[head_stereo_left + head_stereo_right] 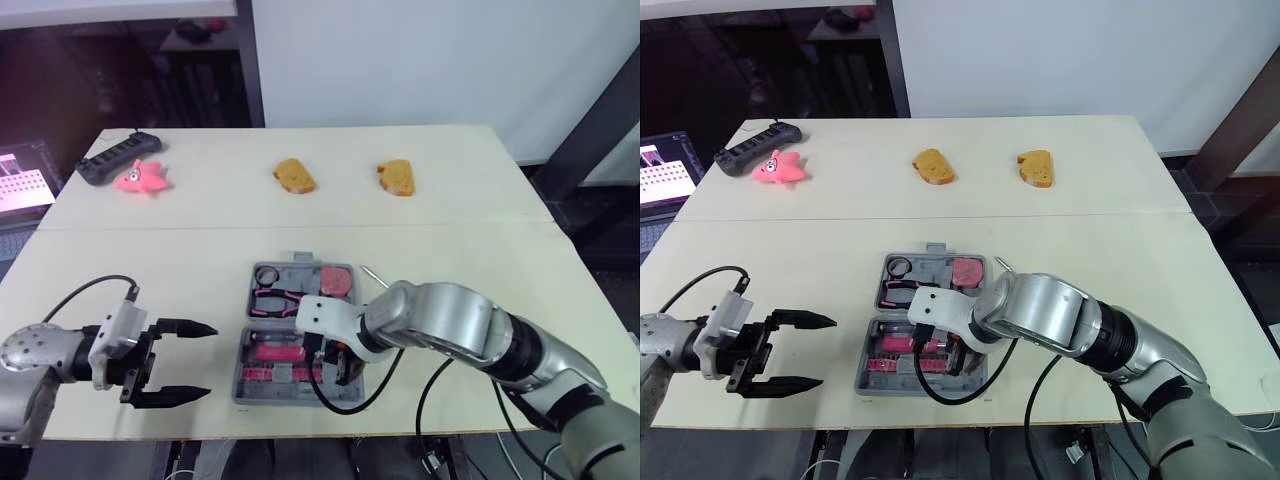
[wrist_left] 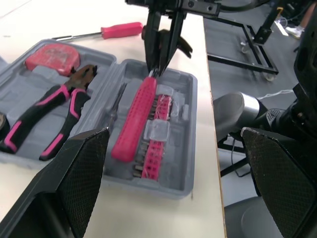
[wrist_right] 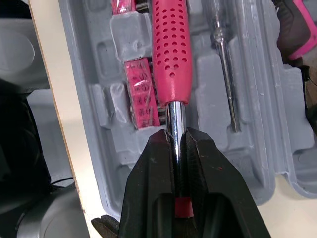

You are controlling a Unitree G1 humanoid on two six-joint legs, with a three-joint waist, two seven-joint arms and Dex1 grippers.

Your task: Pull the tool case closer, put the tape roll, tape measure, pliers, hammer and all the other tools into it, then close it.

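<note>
Left tool (image 1: 200, 360): fingers wide apart, empty, hanging well above the surface (image 1: 480, 260). The open tool case (image 1: 296, 270) sits straight ahead of its tips, near but not touching, likely on standby to steady or shut the case. In the case half farther from this tool lie the tape roll (image 1: 266, 272), the pliers (image 1: 272, 300) with pink-and-black handles, and the red tape measure (image 1: 337, 283), each seated in its moulded recess. Right tool (image 3: 177, 139): reaches down into the nearer half, fingers clamped on the bare chrome shaft of what looks like the hammer (image 3: 171, 54). Its perforated pink grip runs away from the tips, along the long recess. The grip on the shaft probably leaves the handle free to drop flat into the moulding. Beside the handle, on one side of this tool's line, is a pink bit strip (image 3: 141, 94); on the other, a slim clear-handled tester screwdriver (image 3: 225, 64). A pink-handled screwdriver (image 2: 111, 31) lies on the surface outside the case, beyond the right tool, not yet packed. Writing: faint marks on the bit strip, too small to read; no brand made out anywhere.
</note>
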